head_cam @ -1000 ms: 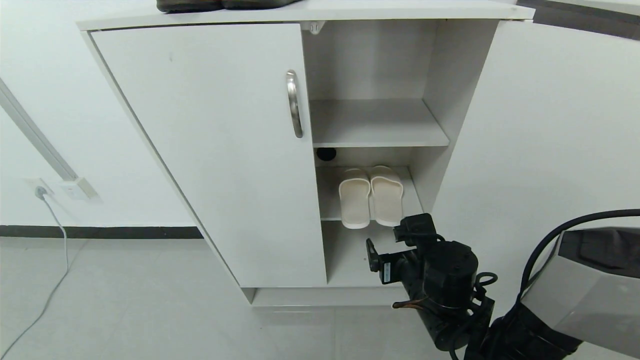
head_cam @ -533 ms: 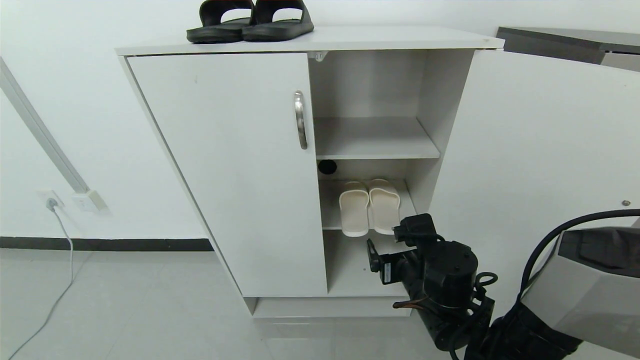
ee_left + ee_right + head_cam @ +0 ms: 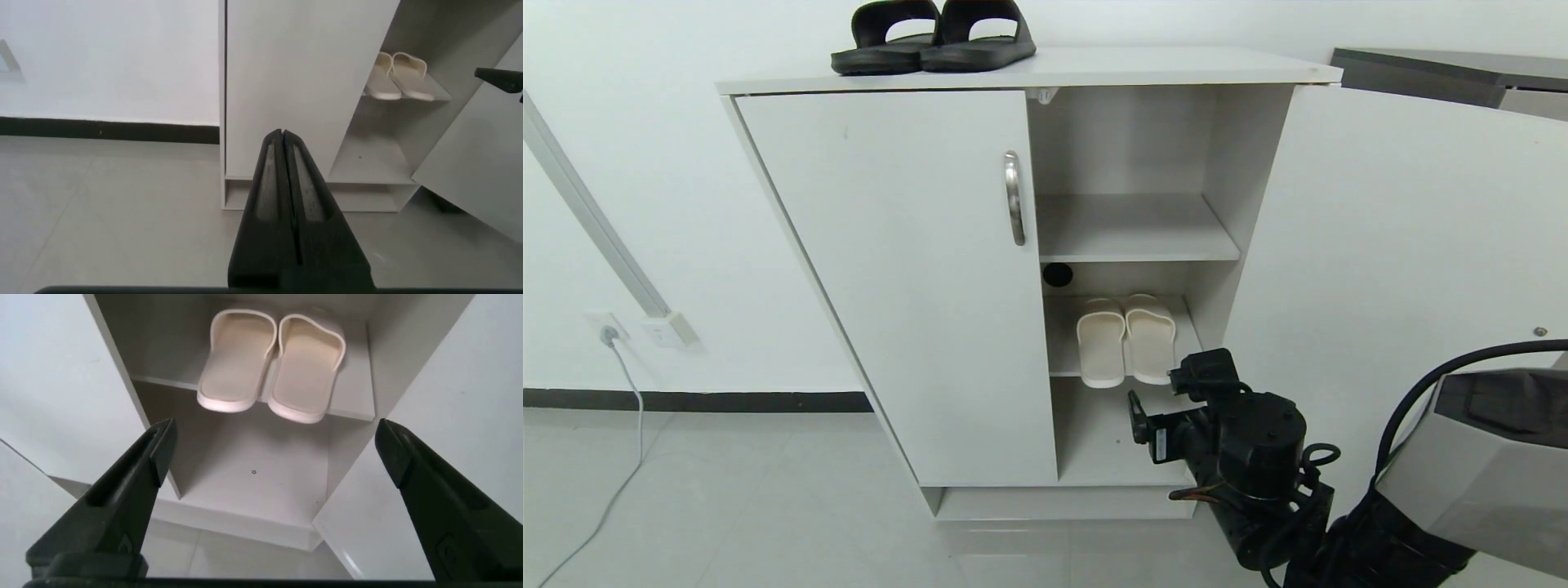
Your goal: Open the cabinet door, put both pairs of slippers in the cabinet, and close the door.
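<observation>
The white cabinet point(image 3: 1029, 67) has its left door point(image 3: 890, 278) closed and its right door point(image 3: 1388, 245) swung wide open. A cream pair of slippers point(image 3: 1127, 339) point(image 3: 274, 363) point(image 3: 400, 73) lies side by side on the middle shelf. On the cabinet top rests a black pair of slippers point(image 3: 935, 37). My right gripper point(image 3: 1168, 392) point(image 3: 276, 437) hangs open and empty in front of the lowest compartment, just below the cream pair. My left gripper point(image 3: 283, 139) is shut on nothing, low over the floor and facing the cabinet's base.
The upper shelf point(image 3: 1135, 229) and the bottom compartment point(image 3: 253, 482) hold nothing. A metal handle point(image 3: 1013, 198) is on the closed door. A wall socket with a cable point(image 3: 605, 333) is far left. Grey floor tiles point(image 3: 727, 506) lie open in front.
The head camera has tilted up, bringing the cabinet top and the black slippers into the picture. The right gripper has hardly shifted, and the cream slippers stay on their shelf.
</observation>
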Robot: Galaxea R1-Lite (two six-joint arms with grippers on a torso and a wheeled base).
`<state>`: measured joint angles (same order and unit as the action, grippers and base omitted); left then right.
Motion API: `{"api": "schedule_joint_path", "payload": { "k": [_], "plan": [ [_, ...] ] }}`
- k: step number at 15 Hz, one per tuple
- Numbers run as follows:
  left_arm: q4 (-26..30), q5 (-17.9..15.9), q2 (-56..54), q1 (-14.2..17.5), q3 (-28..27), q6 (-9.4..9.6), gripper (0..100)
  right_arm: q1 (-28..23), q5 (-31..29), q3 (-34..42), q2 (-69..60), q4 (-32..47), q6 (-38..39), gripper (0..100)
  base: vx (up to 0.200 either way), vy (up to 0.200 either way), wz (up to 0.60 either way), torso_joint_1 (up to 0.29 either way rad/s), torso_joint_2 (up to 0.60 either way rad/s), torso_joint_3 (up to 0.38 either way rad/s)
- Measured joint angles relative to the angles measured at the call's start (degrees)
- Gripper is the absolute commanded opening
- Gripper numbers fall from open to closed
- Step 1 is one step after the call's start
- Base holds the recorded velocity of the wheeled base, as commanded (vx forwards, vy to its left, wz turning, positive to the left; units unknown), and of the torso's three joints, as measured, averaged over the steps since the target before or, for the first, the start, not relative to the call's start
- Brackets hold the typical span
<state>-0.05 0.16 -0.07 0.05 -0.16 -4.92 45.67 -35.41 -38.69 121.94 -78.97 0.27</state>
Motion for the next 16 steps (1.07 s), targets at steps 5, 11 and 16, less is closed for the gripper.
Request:
{"api": "schedule_joint_path", "payload": {
  "k": [5, 11, 16],
  "plan": [
    [0.0, 0.0, 0.0, 0.0, 0.0, 0.00, 0, 0.1, 0.0, 0.3, 0.1, 0.1, -0.1, 100, 0.000, 0.200, 0.00, 0.003, 0.00, 0.005],
    [0.0, 0.0, 0.0, 0.0, 0.0, -0.07, 0, 0.1, 0.1, 0.3, 0.1, -0.1, -0.1, 100, 0.000, 0.200, 0.00, 0.003, 0.00, 0.005],
    [0.0, 0.0, 0.0, 0.0, 0.0, -0.05, 0, 0.0, 0.1, 0.3, 0.2, -0.1, -0.1, 100, 0.000, 0.200, 0.00, 0.003, 0.00, 0.004]
  ]
}}
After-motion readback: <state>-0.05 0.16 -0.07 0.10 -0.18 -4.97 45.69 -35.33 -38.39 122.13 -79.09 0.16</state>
